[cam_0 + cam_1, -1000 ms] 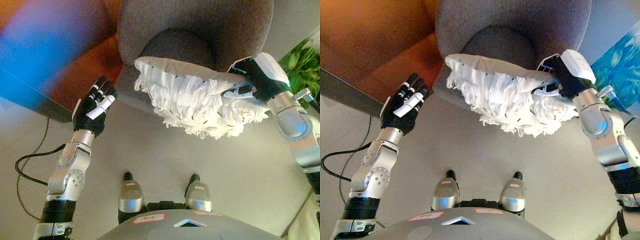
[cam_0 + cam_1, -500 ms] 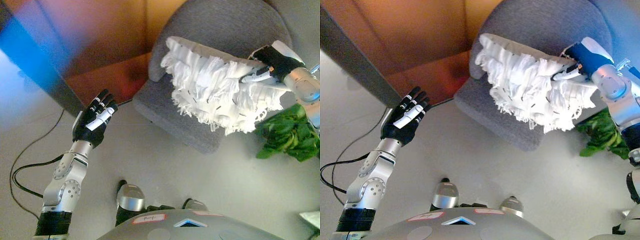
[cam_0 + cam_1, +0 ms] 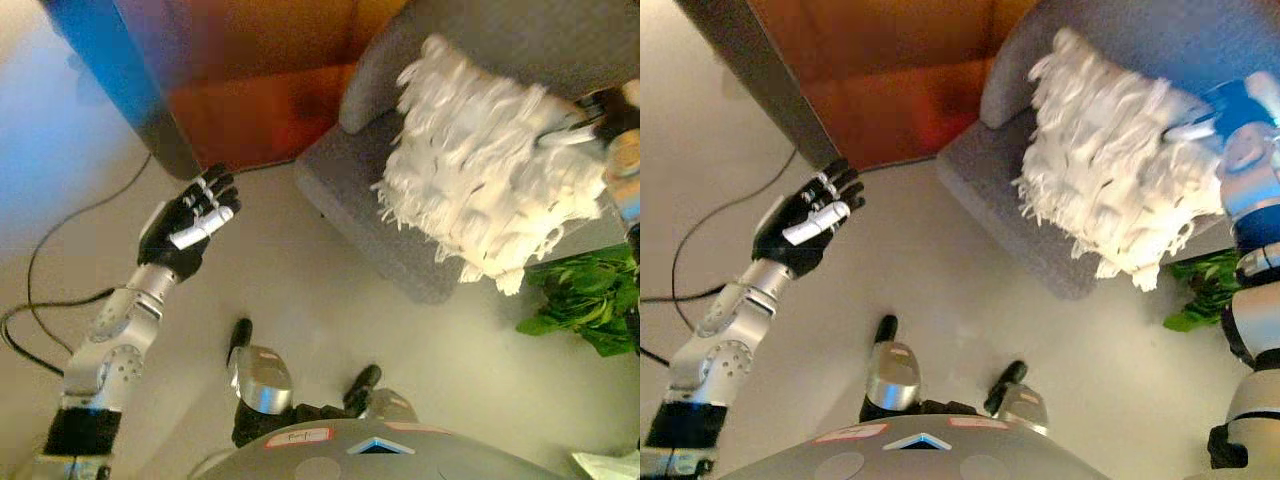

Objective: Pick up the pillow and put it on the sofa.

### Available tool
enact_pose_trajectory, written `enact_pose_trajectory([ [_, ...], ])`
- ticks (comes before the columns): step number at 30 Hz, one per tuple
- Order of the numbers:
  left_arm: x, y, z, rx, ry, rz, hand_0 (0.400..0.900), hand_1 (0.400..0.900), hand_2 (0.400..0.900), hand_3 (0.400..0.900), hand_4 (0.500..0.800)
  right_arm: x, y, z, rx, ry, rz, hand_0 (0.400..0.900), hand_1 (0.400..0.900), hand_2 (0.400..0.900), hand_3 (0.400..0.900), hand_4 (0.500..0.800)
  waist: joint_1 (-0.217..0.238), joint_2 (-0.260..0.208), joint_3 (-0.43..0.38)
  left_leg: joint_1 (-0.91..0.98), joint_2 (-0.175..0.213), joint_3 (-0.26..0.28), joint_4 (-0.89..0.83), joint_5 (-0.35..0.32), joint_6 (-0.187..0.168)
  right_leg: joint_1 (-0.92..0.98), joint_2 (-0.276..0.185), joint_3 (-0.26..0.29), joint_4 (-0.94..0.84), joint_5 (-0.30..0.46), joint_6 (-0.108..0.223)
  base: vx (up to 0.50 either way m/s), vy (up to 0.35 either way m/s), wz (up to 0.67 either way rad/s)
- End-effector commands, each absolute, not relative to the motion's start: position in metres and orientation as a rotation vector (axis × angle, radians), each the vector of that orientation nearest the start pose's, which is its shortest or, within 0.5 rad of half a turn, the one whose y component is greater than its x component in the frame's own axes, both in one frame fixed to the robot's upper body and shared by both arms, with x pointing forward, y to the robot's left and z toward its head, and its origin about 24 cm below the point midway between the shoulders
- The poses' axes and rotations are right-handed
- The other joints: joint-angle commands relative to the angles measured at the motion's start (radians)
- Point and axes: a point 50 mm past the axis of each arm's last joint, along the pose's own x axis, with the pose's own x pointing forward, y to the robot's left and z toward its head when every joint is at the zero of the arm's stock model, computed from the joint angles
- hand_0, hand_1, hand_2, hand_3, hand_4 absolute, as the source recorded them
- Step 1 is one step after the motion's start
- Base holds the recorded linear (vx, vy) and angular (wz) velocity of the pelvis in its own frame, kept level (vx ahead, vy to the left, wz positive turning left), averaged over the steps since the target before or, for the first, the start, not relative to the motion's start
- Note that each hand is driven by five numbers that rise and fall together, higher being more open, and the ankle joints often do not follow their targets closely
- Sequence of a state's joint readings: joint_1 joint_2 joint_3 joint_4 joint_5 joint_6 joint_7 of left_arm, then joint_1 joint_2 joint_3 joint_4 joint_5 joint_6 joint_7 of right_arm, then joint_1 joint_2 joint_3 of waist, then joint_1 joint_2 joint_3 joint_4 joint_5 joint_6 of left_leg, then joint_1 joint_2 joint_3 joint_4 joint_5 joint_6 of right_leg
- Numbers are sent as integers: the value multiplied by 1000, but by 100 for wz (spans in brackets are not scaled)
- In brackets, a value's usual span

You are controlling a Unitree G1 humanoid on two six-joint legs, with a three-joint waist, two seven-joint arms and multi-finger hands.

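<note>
- Pillow (image 3: 488,185), white and shaggy with long fringe, hung in the air from the right hand (image 3: 600,115), whose fingers were curled into its upper right edge at the view's right border.
- Held by that one edge, the pillow drooped steeply, its fringe dangling over the front of the seat of the grey sofa (image 3: 1025,215); whether it touched the seat cannot be told.
- Compared with half a second before, the pillow stood more upright against the sofa's back, and the whole scene had swung across the view, which points to a turn of the camera as well as a lift of the arm.
- Left hand (image 3: 187,226) was raised over the pale floor (image 3: 300,300), fingers straight and spread, holding nothing, well apart from the pillow.
- Beyond it lay an orange-brown panel (image 3: 890,70) beside the sofa, and a green plant (image 3: 585,295) on the floor below the right arm.
- By this reading the carry was nearly done: lowering onto the seat and release remained.
</note>
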State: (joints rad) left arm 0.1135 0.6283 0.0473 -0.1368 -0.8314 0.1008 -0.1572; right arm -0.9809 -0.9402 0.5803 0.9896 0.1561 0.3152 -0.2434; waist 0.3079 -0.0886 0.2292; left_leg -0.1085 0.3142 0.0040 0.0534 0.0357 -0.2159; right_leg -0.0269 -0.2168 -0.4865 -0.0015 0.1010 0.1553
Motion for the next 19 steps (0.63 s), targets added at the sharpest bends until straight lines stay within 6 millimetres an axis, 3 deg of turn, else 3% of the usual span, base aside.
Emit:
enact_pose_trajectory([
  [1,239,231,153,-143,-262,-346,900,900,900,900,800,353,-354,315,-885,-119,-893,900,900,900,900,800,44,-60,-5,22,52,-7,-37,53,29,46,-79,-1,-73,95,90,79,14,-4],
  [7,236,233,142,-162,-203,-302,900,900,900,900,800,358,-336,294,-891,-171,-785,900,900,900,900,800,14,-63,-65,80,64,18,8,19,42,94,-87,29,-72,88,91,138,58,-23],
  [11,236,233,132,-186,-168,-270,900,900,900,900,800,359,-324,284,-855,-214,-726,900,900,900,900,800,-9,-61,-95,117,43,33,24,-3,56,119,-96,60,-73,80,86,104,110,-30],
  [19,234,227,125,-221,-167,-288,900,900,900,900,800,355,-309,285,-780,-309,-612,900,900,900,900,800,-52,-45,-123,168,-6,53,-15,-8,72,124,-100,87,-73,78,74,-13,89,-13],
])
